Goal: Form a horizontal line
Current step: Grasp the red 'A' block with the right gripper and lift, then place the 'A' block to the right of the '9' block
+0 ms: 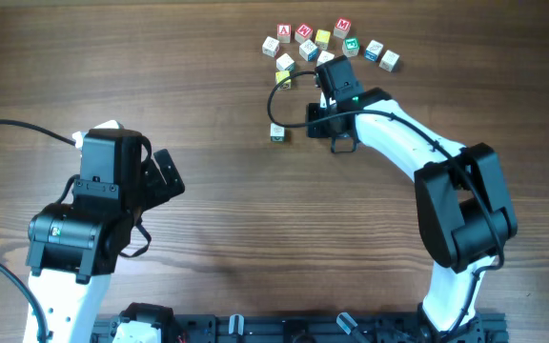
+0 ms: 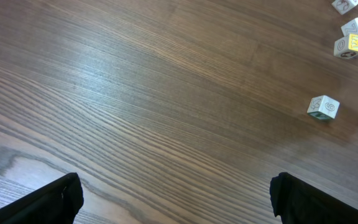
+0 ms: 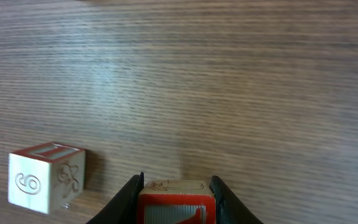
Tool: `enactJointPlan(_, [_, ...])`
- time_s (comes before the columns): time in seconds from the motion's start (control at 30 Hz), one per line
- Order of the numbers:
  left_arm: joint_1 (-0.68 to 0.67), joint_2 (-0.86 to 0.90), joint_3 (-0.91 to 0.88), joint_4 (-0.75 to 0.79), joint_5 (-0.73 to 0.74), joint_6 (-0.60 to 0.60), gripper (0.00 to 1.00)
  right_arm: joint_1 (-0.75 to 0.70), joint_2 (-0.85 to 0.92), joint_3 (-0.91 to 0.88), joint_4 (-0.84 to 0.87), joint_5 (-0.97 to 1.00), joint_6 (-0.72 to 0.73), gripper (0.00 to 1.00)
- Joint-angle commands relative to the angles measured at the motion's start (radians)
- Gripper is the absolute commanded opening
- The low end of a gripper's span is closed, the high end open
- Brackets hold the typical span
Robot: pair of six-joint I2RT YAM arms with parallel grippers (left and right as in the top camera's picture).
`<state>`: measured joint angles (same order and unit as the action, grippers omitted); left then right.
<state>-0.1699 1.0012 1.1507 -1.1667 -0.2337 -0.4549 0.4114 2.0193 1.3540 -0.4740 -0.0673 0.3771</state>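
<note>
The left gripper (image 2: 176, 205) sits at the overhead's lower left, jaws wide apart and empty, its arm folded over its base. The green cube (image 1: 277, 132) lies alone at upper centre, pale with a swirl mark; bare table (image 1: 255, 248) is open to its left and below. The yellow cube (image 1: 283, 78) lies above it, at the lower left edge of a cube cluster (image 1: 323, 39). The right gripper (image 3: 176, 198), arm stretched in from lower right, grips the red cube (image 3: 174, 208), just right of green, apart.
</note>
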Motion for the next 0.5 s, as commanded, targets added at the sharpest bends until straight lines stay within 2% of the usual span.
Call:
enactJointPlan(0.0, [0.005,-0.003,-0.001,0.002,0.006,-0.010,1.00,0.024,-0.014,-0.023,0.048,-0.021,-0.008,0.33])
enactJointPlan(0.07, [0.005,-0.003,-0.001,0.002,0.006,-0.010,1.00,0.036,-0.014,-0.023,0.068,-0.021,-0.010,0.37])
enactJointPlan(0.1, [0.005,-0.003,-0.001,0.002,0.006,-0.010,1.00,0.040,-0.014,-0.023,0.073,-0.021,-0.008,0.43])
enactJointPlan(0.2, [0.005,-0.003,-0.001,0.002,0.006,-0.010,1.00,0.041,-0.014,-0.023,0.072,-0.021,-0.008,0.45])
enactJointPlan(0.27, [0.005,-0.003,-0.001,0.002,0.006,-0.010,1.00,0.041,-0.014,-0.023,0.077,-0.021,-0.007,0.52])
enactJointPlan(0.37, [0.005,-0.003,-0.001,0.002,0.006,-0.010,1.00,0.040,-0.014,-0.023,0.113,-0.020,-0.008,0.56])
enactJointPlan(0.4, [0.005,-0.003,-0.001,0.002,0.006,-0.010,1.00,0.039,-0.015,-0.023,0.137,-0.020,-0.008,0.61])
enactJointPlan(0.47, [0.005,-0.003,-0.001,0.002,0.006,-0.010,1.00,0.039,-0.015,-0.019,0.150,-0.020,0.024,0.63])
